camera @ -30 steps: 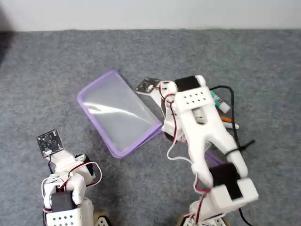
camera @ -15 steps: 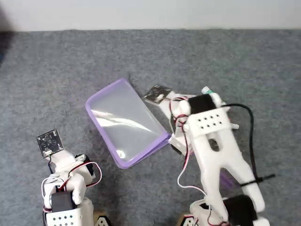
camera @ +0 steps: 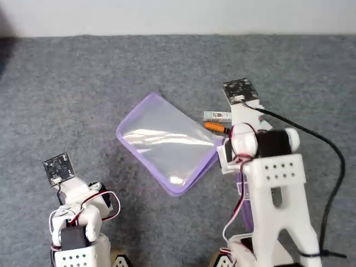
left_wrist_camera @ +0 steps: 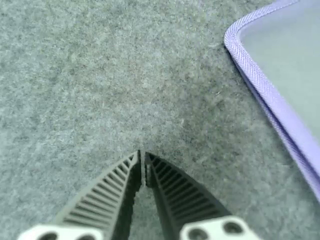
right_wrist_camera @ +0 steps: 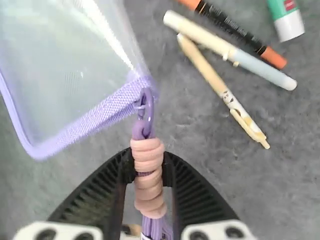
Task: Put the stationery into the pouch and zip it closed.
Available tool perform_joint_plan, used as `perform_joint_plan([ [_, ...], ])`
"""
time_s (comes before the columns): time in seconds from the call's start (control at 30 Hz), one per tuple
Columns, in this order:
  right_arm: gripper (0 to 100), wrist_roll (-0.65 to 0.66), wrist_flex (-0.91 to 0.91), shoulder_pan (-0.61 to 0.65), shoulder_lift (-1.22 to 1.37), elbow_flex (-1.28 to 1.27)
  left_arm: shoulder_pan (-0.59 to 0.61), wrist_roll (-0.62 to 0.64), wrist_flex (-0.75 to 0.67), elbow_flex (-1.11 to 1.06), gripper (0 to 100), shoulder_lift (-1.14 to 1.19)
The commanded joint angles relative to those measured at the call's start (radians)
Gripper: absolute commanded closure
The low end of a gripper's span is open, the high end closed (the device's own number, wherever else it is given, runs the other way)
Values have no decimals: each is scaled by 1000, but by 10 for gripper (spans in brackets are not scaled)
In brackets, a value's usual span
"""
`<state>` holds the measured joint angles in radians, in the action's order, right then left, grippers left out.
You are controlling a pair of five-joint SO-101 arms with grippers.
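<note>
Grey carpet (camera: pixel 83 83): right hand (right_wrist_camera: pixel 145 159), pinching the zipper pull (right_wrist_camera: pixel 147 177), has dragged the pouch (camera: pixel 167 142) rightward.

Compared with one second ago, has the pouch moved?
Yes. The pouch has shifted right in the high view, farther from the unmoved left arm.

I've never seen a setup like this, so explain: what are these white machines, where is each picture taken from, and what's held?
These are two small robot arms on a grey mat. One picture looks down from above; the other two come from cameras on the arms' wrists. A clear pouch with purple edging lies in the middle, pens and a glue stick beside it. The right gripper grips the pouch's zip pull. The left gripper is shut and empty over bare mat.
</note>
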<state>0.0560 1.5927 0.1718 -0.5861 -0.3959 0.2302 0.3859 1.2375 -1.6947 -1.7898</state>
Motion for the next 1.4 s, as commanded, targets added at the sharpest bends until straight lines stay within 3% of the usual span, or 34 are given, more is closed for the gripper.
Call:
perform_joint_plan([
  [0.0,989,-84,-64,-10,-110,-23,5,9,3,13,983,3],
  [0.23,989,-94,-154,-8,-329,-138,0,8,-3,13,983,3],
  [0.33,989,-60,-208,-4,-397,-167,-55,8,-3,12,983,3],
  [0.47,989,49,-251,70,-461,-221,-97,8,-2,12,983,3],
  [0.6,989,63,-311,145,-495,-252,-155,5,-2,12,982,3],
  [0.83,989,72,-621,154,-519,-264,-130,-15,-61,88,981,3],
  [1.2,989,304,-915,156,-432,-265,-81,-582,-219,134,983,3],
  [1.37,989,365,-1061,157,-372,-265,-89,-687,-288,157,984,3],
])
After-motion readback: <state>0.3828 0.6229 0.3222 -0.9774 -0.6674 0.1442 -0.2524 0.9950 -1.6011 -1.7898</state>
